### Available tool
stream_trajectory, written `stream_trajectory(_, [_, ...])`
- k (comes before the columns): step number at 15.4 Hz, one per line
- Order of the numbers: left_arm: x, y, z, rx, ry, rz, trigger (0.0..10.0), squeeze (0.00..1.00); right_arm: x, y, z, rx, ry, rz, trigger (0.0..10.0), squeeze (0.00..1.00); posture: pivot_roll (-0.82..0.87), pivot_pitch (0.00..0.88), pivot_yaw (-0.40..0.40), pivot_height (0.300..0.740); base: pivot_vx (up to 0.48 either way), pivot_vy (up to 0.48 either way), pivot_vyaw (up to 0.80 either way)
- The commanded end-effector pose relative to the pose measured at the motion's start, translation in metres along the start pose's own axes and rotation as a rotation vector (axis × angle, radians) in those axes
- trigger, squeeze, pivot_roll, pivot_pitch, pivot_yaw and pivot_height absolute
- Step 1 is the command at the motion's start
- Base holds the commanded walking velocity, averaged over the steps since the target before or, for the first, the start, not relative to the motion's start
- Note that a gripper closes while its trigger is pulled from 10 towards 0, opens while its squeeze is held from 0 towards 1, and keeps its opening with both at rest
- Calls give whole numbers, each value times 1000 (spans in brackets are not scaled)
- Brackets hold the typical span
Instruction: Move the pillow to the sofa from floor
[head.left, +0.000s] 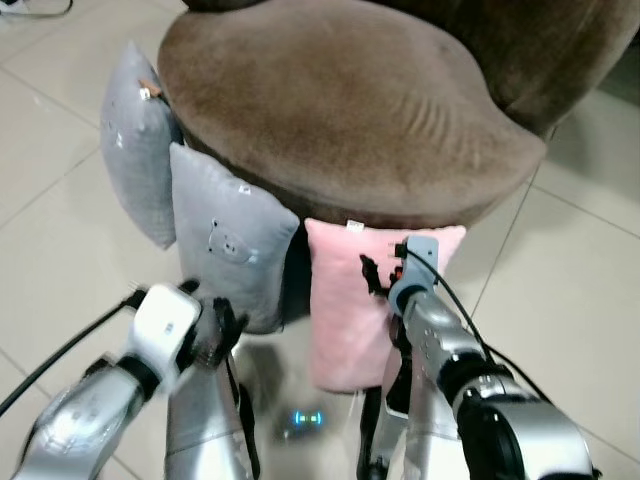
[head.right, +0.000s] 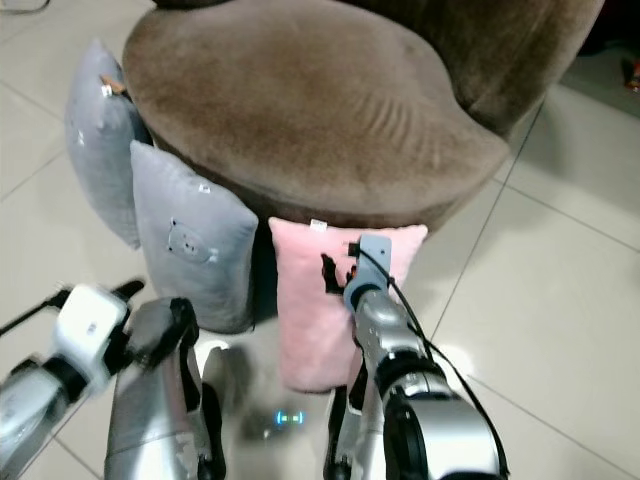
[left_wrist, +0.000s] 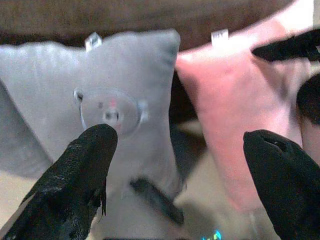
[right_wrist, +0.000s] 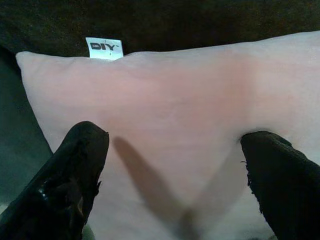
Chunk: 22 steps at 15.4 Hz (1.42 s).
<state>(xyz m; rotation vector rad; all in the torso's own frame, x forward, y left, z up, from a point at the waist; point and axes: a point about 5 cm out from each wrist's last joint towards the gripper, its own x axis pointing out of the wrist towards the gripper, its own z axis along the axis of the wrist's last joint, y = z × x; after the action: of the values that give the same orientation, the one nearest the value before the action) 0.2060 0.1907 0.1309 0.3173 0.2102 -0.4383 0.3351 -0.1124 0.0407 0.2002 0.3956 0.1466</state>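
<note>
While the pink pillow (head.left: 352, 305) is leaning on the sofa (head.left: 340, 110) base at lower centre, the right gripper (right_wrist: 170, 165), jaws spread, is facing it; pinching deep would serve best.

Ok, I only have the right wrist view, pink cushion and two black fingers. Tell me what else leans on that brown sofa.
Observer: Two grey fabric pillows stand on the tiled floor against the round brown velvet sofa, on the robot's left of the pink plush pillow.
Operator: Report the left gripper.
Observer: The left gripper is open, pointing between the nearer grey pillow and the pink one.
Operator: Say whether the seat is free.
Observer: Nothing lies on the visible part of the sofa seat.
</note>
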Motion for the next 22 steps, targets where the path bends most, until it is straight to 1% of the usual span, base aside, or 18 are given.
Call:
stream_trajectory(1, [3, -6, -6, -13, 17, -14, 10000, 0, -3, -4, -5, -29, -4, 11, 10000, 0, 56, 188, -36, 456, 0, 0, 0])
stream_trajectory(2, [8, -8, -5, -13, 11, -15, 10000, 0, -3, -6, -6, -70, 3, -6, 10000, 0, 60, 193, -35, 456, 0, 0, 0])
stream_trajectory(3, [8, -8, -5, -13, 11, -15, 10000, 0, -3, -6, -6, -70, 3, -6, 10000, 0, 60, 193, -35, 456, 0, 0, 0])
stream_trajectory(6, [-5, -7, -6, 5, 30, 1, 10000, 0, 0, 3, -8, -57, 36, -46, 10000, 0, 117, 230, -50, 456, 0, 0, 0])
stream_trajectory(7, [-20, -2, -6, 13, 53, 19, 10000, 0, 1, 12, -11, -68, 54, -29, 10000, 0, 169, 279, -52, 456, 0, 0, 0])
stream_trajectory(8, [-29, 0, -6, 23, 71, 24, 10000, 0, 2, 19, -13, -82, 69, -21, 10000, 0, 183, 289, -50, 456, 0, 0, 0])
stream_trajectory(9, [-29, 0, -6, 23, 71, 24, 10000, 0, 2, 19, -13, -82, 69, -21, 10000, 0, 183, 289, -50, 456, 0, 0, 0])
stream_trajectory(10, [-49, 5, -6, 48, 113, 32, 10000, 0, 2, 28, -18, -109, 102, -39, 10000, 0, 222, 322, -43, 456, 0, 0, 0])
stream_trajectory(11, [-61, 8, -4, 64, 133, 39, 10000, 0, 2, 32, -19, -116, 113, -60, 10000, 0, 235, 337, -40, 456, 0, 0, 0])
stream_trajectory(13, [-68, 9, -2, 69, 144, 52, 10000, 0, 3, 35, -17, -104, 111, -64, 10000, 0, 244, 351, -39, 456, 0, 0, 0])
stream_trajectory(14, [-71, 8, -1, 65, 147, 51, 10000, 0, 5, 38, -13, -82, 97, -49, 6784, 0, 242, 351, -40, 456, 0, 0, 0])
stream_trajectory(15, [-72, 8, -2, 62, 150, 52, 10000, 0, 6, 39, -10, -74, 85, -38, 863, 0, 240, 348, -42, 456, 0, 0, 0])
stream_trajectory(16, [-72, 8, -3, 60, 155, 53, 10000, 0, 6, 39, -10, -104, 87, -43, 0, 0, 238, 346, -42, 456, 0, 0, 0])
stream_trajectory(17, [-73, 8, -3, 55, 160, 51, 10000, 0, 5, 39, -12, -133, 96, -50, 3608, 0, 236, 347, -41, 456, 0, 0, 0])
stream_trajectory(18, [-73, 7, -3, 52, 162, 49, 10000, 0, 5, 40, -14, -148, 100, -47, 3608, 0, 234, 348, -41, 456, 0, 0, 0])
stream_trajectory(19, [-73, 7, -4, 51, 165, 48, 10000, 0, 4, 41, -14, -156, 91, -42, 4667, 0, 233, 347, -40, 456, 0, 0, 0])
stream_trajectory(20, [-73, 8, -5, 51, 168, 47, 10000, 0, 4, 43, -15, -163, 99, -35, 10000, 0, 232, 346, -40, 456, 0, 0, 0])
stream_trajectory(22, [-73, 8, -6, 50, 168, 48, 10000, 0, 4, 44, -15, -127, 93, -11, 10000, 0, 230, 342, -39, 456, 0, 0, 0])
